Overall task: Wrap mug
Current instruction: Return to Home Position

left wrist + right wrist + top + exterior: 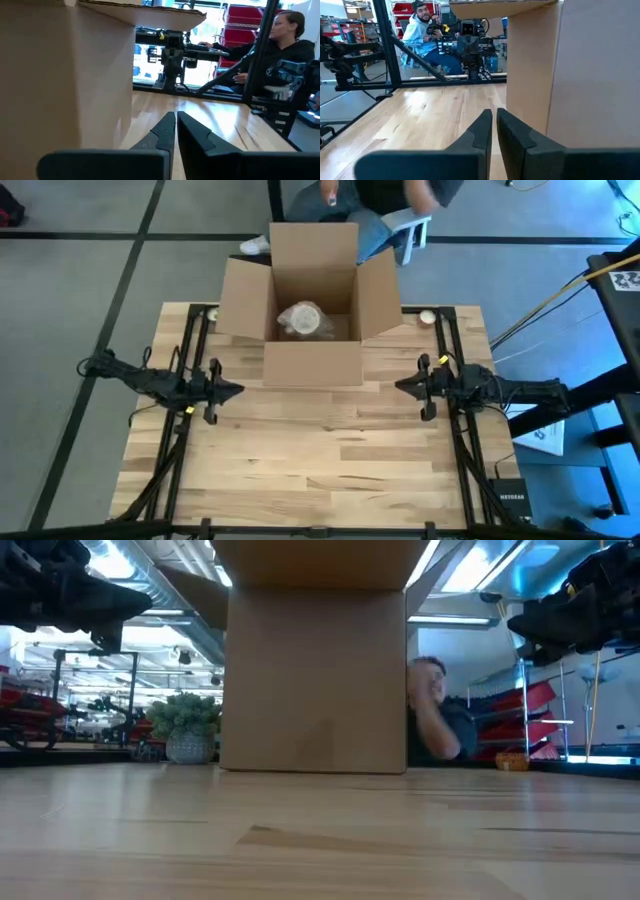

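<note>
Bubble-wrapped mug [302, 320] lies on the floor of the open cardboard box [312, 358], roughly centred. Only the pale wrap shows from above; we cannot see any yellow under it. The box stands at the far middle of the table [320, 470] with its flaps [240, 305] folded outward. We judge this placing is deliberate: it sits between the two arms, within reach of either, with its mouth free for a drop from above.

Left gripper [232, 391] hangs over the left part of the table, about level with the box's near wall and pointing inward. Right gripper [405, 386] mirrors it on the right. Each is clear of the box, and in the low view both ride above the wood, touching nothing. In the wrist views the left fingers [162, 132] and the right fingers [480, 130] sit all but together, a hairline between them, nothing held. We read this as a parked pose: the mug is packed, the flaps not closed.

Surface: pale wood planks, bare in front of the box, dark frame rails along both sides. A small round object [427, 317] lies by the right flap, too small to name.

Room: grey floor; a person [435, 720] seated behind the box; a potted plant [185, 725] and red racks [530, 705] beyond
</note>
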